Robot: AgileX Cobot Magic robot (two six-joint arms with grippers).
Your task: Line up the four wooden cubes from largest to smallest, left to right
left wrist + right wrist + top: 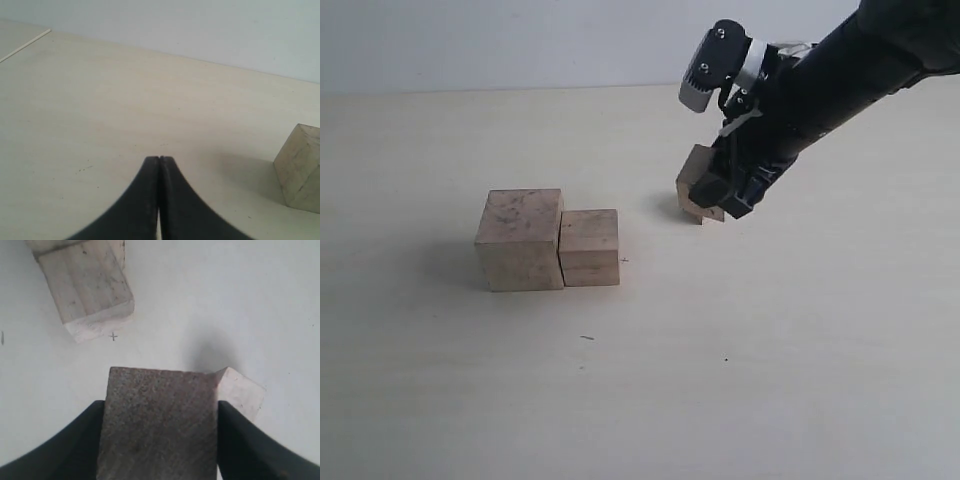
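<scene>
The largest wooden cube (520, 240) stands on the table at the left, and the second-largest cube (590, 247) touches its right side. My right gripper (722, 195) is shut on a third cube (696, 182), holding it tilted, low over the table, to the right of the pair. In the right wrist view this held cube (160, 425) fills the gap between the fingers of the right gripper (160, 407). The smallest cube (241, 392) lies right beside it, and the second-largest cube (87, 285) lies further off. My left gripper (159, 159) is shut and empty, and one cube (300, 172) shows off to its side.
The pale wooden table (770, 350) stretches wide in front of and to the right of the cubes. A small pen cross (113, 336) marks the table by the second cube. The left arm is out of the exterior view.
</scene>
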